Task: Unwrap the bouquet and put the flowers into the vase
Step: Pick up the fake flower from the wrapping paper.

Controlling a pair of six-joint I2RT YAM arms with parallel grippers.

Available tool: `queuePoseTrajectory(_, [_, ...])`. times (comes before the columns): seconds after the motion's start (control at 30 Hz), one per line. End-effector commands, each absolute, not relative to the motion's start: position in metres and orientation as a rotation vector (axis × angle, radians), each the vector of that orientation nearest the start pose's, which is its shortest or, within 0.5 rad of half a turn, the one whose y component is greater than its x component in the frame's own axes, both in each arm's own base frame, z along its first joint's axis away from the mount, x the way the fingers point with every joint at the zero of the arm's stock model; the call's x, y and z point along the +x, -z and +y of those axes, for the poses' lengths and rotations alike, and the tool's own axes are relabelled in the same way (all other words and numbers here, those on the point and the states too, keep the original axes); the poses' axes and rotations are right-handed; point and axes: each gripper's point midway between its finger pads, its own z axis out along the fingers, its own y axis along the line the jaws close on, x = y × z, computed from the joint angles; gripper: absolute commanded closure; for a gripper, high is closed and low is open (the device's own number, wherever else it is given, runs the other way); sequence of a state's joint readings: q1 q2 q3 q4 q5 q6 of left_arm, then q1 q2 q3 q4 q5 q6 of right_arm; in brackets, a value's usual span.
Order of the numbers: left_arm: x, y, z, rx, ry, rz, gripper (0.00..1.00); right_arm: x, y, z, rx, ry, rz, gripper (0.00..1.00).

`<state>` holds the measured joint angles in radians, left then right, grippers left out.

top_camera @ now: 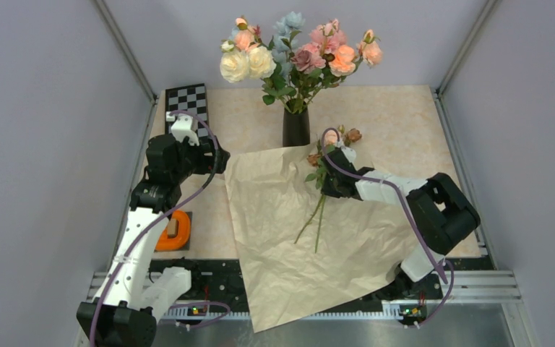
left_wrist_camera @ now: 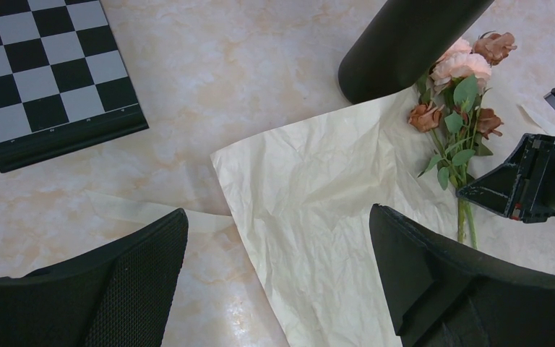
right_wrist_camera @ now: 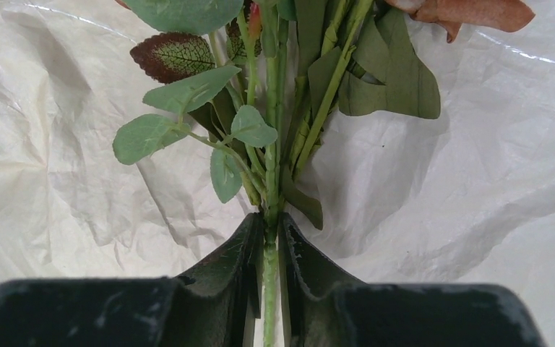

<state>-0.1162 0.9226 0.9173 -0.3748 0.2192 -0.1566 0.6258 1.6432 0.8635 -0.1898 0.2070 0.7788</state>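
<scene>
The right pincer [right_wrist_camera: 271,231] with its catch, ready to carry.

The crinkled tan kraft paper sheet [top_camera: 282,238] lies spread flat beneath and all round the right pincer, so the stems are free to lift. The slim matte black vase [top_camera: 296,129], holding a tall bunch of cream, pink and pale-blue blooms [top_camera: 289,50], stands just beyond the fingertips, slightly left. The long-stemmed artificial roses with green leaves [top_camera: 327,155] are clamped between nearly closed jaws just below the foliage, leaving bare stem trailing behind for the vase neck; whether they are clear of the paper is hard to tell. The left pincer [left_wrist_camera: 278,212], well off to the left, gapes wide on nothing.
</scene>
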Motion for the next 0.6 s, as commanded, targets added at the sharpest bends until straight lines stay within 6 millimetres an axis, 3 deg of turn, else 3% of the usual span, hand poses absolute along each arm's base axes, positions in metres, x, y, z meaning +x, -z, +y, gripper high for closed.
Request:
queuePoseTrajectory(0.0, [0.312, -0.261, -0.079, 0.114, 0.378, 1.923, 0.01, 0.311, -0.024, 0.221, 0.258, -0.328, 2.504, 0.89])
queuePoseTrajectory(0.23, [0.312, -0.261, -0.078, 0.113, 0.375, 1.925, 0.01, 0.311, -0.043, 0.217, 0.29, -0.337, 2.465, 0.99])
queuePoseTrajectory(0.57, [0.313, -0.259, -0.079, 0.115, 0.382, 1.93, 0.01, 0.308, -0.085, 0.204, 0.335, -0.369, 2.357, 1.0])
